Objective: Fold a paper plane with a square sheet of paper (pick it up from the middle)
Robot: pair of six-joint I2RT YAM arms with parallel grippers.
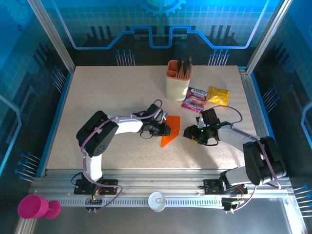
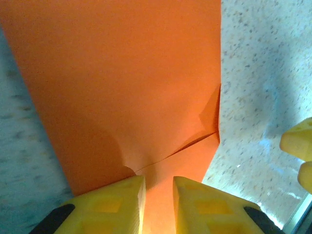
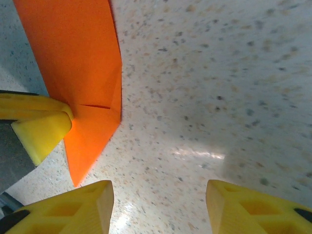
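The left gripper's (image 2: pixel 158 187) fingers (image 2: pixel 114 202) stand nearly together but do not yet grip the edge of the square sheet of paper (image 2: pixel 122 87), which puckers and creases just above the pads. The right gripper (image 3: pixel 158 197) is spread wide over bare table (image 3: pixel 219 87) and has hold of nothing.

From above, the sheet (image 1: pixel 170 131) sits near the table's (image 1: pixel 107 92) middle. The left gripper (image 1: pixel 163 129) is at its 9 o'clock edge and the right gripper (image 1: pixel 187 132) waits just beside it at 3 o'clock. A pen cup (image 1: pixel 176 80) stands at 12 o'clock from the sheet and the snack packets (image 1: pixel 207 97) lie at about 1 o'clock, both well apart from it.

The likely trouble is the pinch to come. A narrow grip on thin paper can set a stray wrinkle or let the sheet swivel, spoiling the fold lines. The right fingers, closing in from so near, could also knock the left ones.

The left wrist view gives the buckle by the fingers and a loose flap toward 4 o'clock. The right wrist view gives the sheet's (image 3: pixel 78 58) pointed lower corner and its gap to the open fingers. The top view places both arms.
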